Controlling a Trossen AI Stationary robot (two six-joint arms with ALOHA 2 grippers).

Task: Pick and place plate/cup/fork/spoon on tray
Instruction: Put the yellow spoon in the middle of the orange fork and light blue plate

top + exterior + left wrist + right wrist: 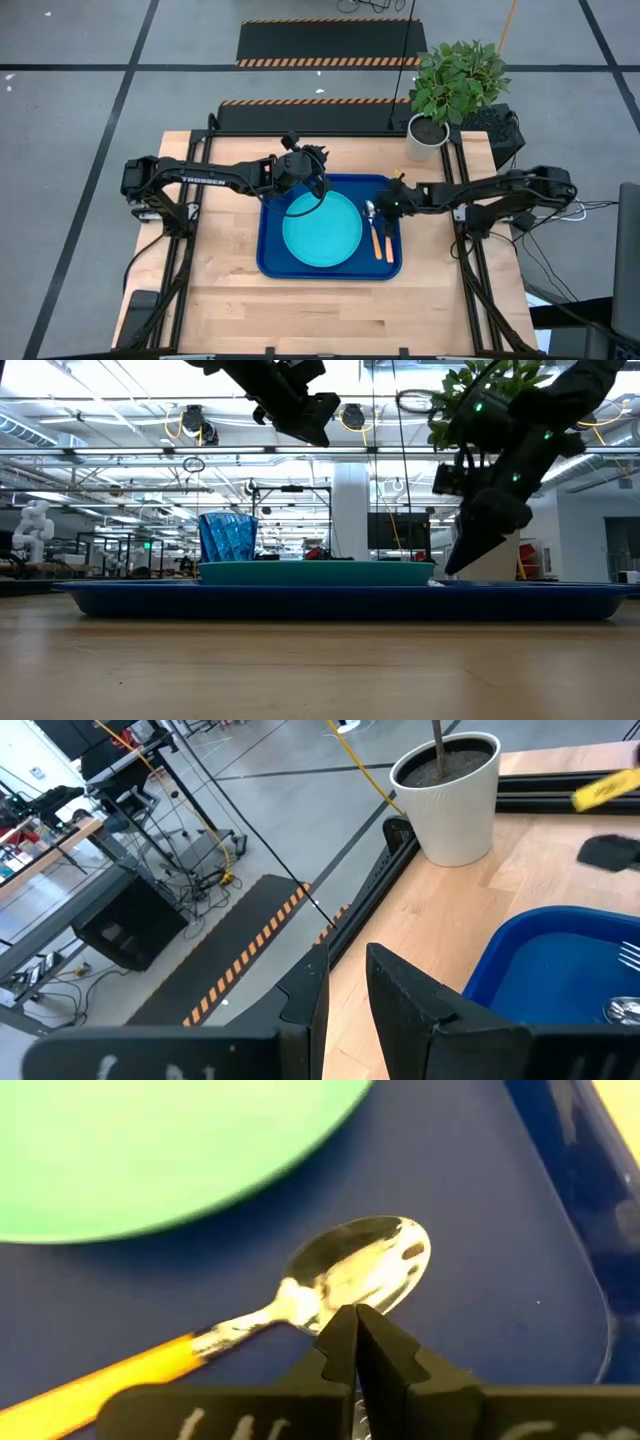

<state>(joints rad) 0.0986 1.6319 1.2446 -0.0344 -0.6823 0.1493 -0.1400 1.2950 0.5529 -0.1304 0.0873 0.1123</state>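
You look to be at the tail end: the plate, spoon and fork all lie in the tray, and the cup stands there too. Your right gripper hovers just over the spoon's shiny bowl, fingers pressed together and empty. Your left gripper hangs above the tray's far edge, slightly parted, holding nothing. Next, lift both arms clear without nudging the orange-handled spoon

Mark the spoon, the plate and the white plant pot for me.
spoon (362,1267): right wrist view, on the silver bowl.
plate (322,229): high view, middle of the cyan dish.
white plant pot (452,802): left wrist view, on its outer wall.
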